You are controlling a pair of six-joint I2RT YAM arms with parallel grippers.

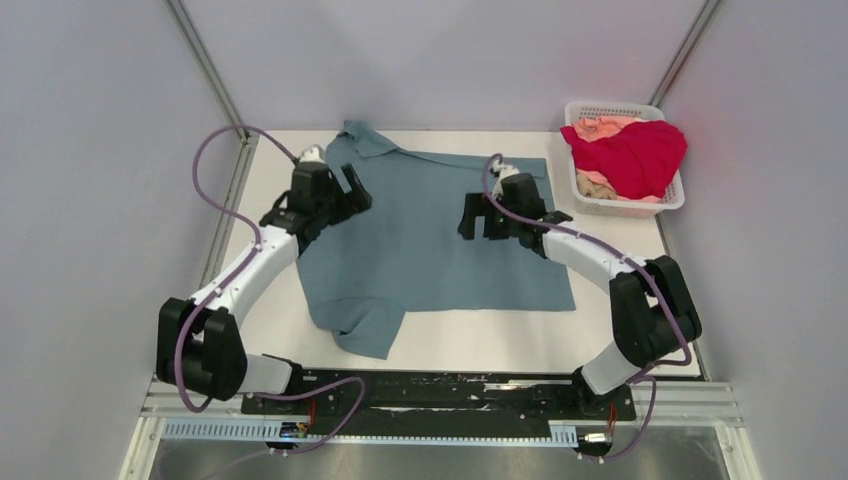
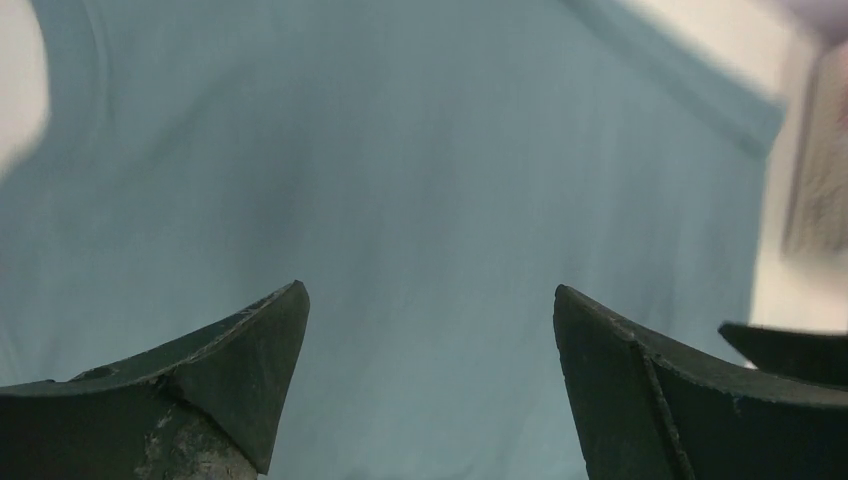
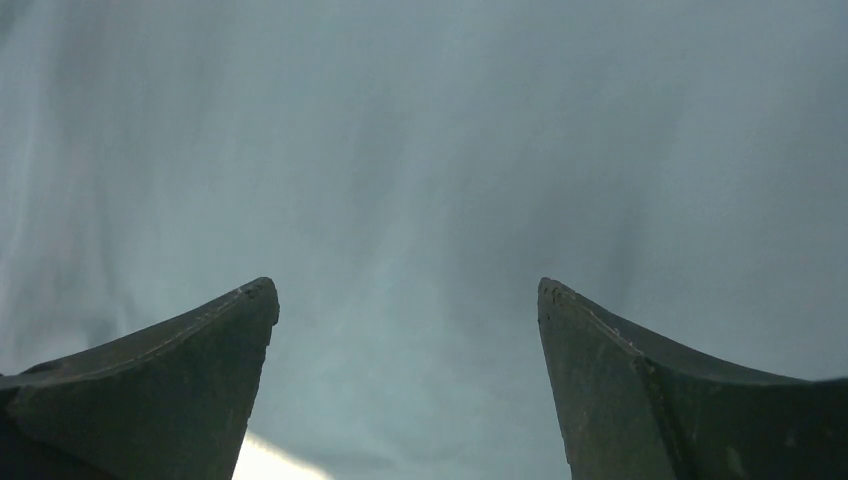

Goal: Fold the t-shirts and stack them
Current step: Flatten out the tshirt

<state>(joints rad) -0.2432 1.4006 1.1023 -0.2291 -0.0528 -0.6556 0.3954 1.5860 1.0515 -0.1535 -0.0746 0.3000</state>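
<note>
While both arms lean in over it, the teal t-shirt point(image 1: 440, 250) lies spread fairly flat on the white surface point(image 1: 500, 345), covering most of the middle. Its long axis runs left to right across the surface, not toward the arms. Both sleeves are at the left end: one pokes out toward the far edge, and the other flops toward the near edge with a bit of a fold in it. So the shoulder end points left, and the straight hem is the right-hand edge, on the basket's side. The collar is hard to make out from above, around the left arm.

The left hand point(image 1: 352, 190) sits over the shirt's left part, near the far sleeve. Its fingers point(image 2: 250, 340) are spread wide with nothing between them, just teal cloth below. The right hand point(image 1: 482, 220) is over the centre-right, also released and empty, and its wrist view is filled with cloth. Neither hand actually touches the fabric.

Over in the far right corner there's a white lattice basket point(image 1: 668, 205), apart from the teal one. The red t-shirt point(image 1: 630, 155) is bunched on top, spilling over the rim. The peach t-shirt point(image 1: 600, 125) is crumpled underneath, only peeking out at the edges.
</note>
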